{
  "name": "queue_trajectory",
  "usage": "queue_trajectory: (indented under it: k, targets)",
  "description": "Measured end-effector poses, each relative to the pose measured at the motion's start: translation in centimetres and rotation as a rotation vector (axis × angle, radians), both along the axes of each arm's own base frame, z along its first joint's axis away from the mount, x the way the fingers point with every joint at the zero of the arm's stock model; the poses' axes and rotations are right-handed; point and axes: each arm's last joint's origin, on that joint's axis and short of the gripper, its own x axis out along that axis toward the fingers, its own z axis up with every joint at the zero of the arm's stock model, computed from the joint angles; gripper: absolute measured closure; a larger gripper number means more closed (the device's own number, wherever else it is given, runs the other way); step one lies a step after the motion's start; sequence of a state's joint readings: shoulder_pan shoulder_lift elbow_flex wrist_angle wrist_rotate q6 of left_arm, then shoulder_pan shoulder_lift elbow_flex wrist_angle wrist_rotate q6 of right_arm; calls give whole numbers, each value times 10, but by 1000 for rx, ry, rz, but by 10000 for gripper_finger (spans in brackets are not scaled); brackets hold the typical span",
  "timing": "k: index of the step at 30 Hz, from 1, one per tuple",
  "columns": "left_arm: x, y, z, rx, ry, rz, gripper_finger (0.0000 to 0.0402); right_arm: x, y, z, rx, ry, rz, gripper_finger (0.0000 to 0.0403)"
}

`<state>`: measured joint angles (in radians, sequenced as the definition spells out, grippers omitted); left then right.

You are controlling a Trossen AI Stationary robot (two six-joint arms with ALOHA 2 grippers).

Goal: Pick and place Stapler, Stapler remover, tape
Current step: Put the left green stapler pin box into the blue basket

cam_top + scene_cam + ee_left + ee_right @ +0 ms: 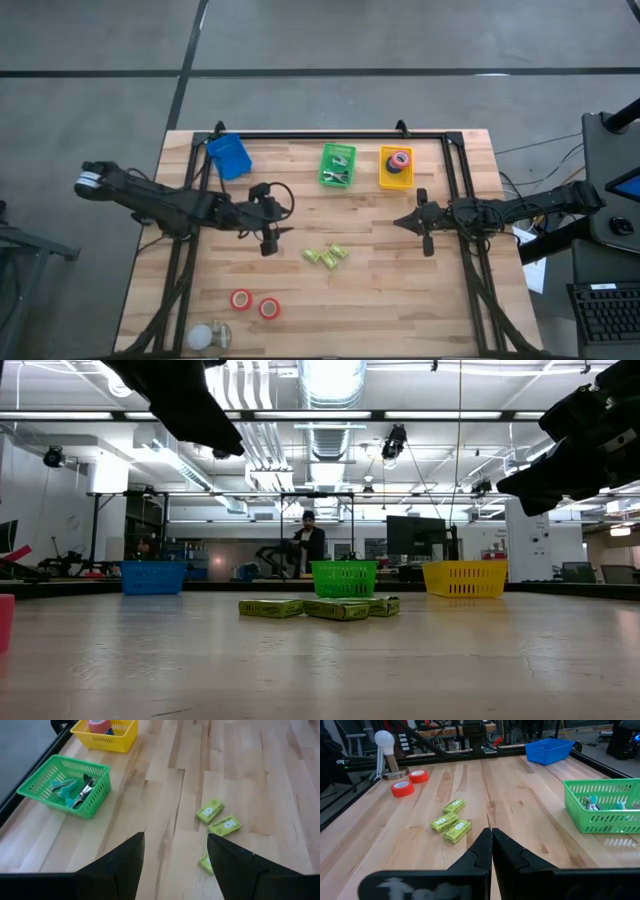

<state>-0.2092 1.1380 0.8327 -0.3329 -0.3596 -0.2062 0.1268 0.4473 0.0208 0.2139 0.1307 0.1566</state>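
so, two red tape rolls (254,304) lie side by side near the table's (400,320) front edge, left of centre, just beside a white round object (204,336) at the front left corner; the right wrist view shows the pair (410,782) flat on the wood. another red roll and a dark one sit inside the yellow basket (396,168) at the back, the red one (99,725) showing in the left wrist view. the green basket (337,166) just left of it holds small teal and dark tools (72,790), too small to name surely. the blue basket (229,156) stands further left at the back. three small yellow-green boxes (326,256) lie clustered mid-table, between the two arms.

the left gripper (270,236) hovers left of the boxes, its fingers (117,870) about half open and holding nothing. the right gripper (402,223) hangs right of centre, in front of the yellow basket, its fingers (481,851) pressed together, empty. a person (308,543) stands in the room beyond the table.
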Motion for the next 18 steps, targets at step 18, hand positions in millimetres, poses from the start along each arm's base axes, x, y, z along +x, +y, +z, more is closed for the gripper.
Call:
queue_trajectory:
  k: [18]
  targets:
    - [-3, -10, -7, -106, 3, -48, 181, 0, 0, 0, 0, 0, 0, 394]
